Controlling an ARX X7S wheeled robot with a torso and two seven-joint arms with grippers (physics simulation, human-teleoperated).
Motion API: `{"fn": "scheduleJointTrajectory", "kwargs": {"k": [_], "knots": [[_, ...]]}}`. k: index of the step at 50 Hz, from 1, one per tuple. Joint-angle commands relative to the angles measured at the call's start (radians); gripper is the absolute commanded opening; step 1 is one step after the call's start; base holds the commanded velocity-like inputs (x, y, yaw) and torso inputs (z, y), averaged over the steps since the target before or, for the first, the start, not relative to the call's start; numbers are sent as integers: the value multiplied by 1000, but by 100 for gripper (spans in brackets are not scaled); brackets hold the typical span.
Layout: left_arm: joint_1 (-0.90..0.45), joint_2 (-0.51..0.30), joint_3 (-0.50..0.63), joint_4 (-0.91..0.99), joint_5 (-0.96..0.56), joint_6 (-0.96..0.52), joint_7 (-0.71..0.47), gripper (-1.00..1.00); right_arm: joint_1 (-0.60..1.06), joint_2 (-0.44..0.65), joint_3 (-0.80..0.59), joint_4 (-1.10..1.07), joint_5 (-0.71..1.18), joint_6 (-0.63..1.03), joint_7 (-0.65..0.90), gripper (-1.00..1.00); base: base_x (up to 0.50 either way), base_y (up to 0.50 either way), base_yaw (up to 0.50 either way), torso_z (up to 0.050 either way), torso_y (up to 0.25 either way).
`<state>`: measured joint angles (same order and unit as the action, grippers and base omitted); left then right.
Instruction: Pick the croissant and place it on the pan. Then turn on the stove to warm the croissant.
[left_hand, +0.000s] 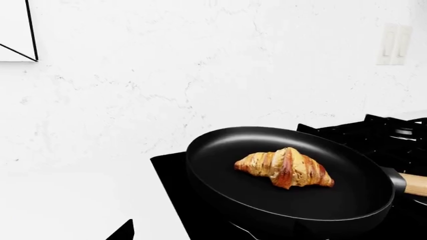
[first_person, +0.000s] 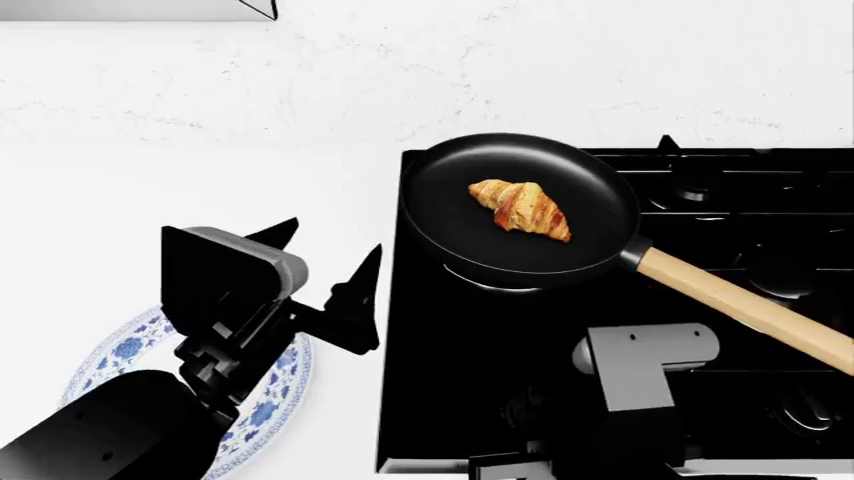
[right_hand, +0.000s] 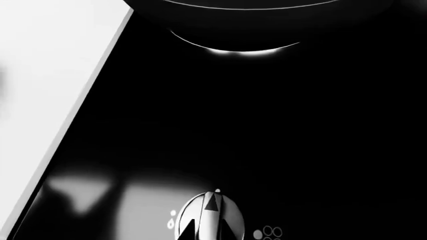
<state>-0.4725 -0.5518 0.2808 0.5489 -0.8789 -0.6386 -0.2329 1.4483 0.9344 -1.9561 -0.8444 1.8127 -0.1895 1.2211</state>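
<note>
1. The croissant (first_person: 521, 208) lies on the floor of the black frying pan (first_person: 441, 215), near the middle and clear of the rim, so the placing half of the task looks done
2. The frying pan sits on the left rear burner of the gas stove (first_person: 454, 370), its wooden handle (first_person: 747, 308) running out toward the front right; over a burner is where it needs to be for warming
3. The left pincer (first_person: 327, 275) hangs over the white counter (first_person: 200, 180) just left of the stove edge, its two dark fingers spread wide with nothing between them; I judge it is parked out of the way after the drop
4. Beneath the left arm lies a white plate (first_person: 114, 355) with a blue floral rim, bare where it shows
5. The right arm is low at the stove's front edge. The right wrist view shows a round knob (right_hand: 210, 215) close ahead on the glossy black top, with the pan's underside beyond it, which suggests this arm is lined up for the knob
6. The right pincer's fingertips do not show clearly in any view, so I cannot tell how far open it is or whether it touches the knob
7. No flame shows, so the stove seems not yet lit
</note>
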Motion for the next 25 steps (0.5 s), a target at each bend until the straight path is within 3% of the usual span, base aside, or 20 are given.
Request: {"fn": "scheduleJointTrajectory", "kwargs": {"k": [1,25], "knots": [[-1,-5,-5,17,-8,-7,-18,100,12,41,-19,1,22,69,-118,-100,0,0,0,0,0],[-5,-5,-6,10,-6,-7,-40,100,107,119,-71,69,100,320,-383,-100,0,0,0,0,0]]}}
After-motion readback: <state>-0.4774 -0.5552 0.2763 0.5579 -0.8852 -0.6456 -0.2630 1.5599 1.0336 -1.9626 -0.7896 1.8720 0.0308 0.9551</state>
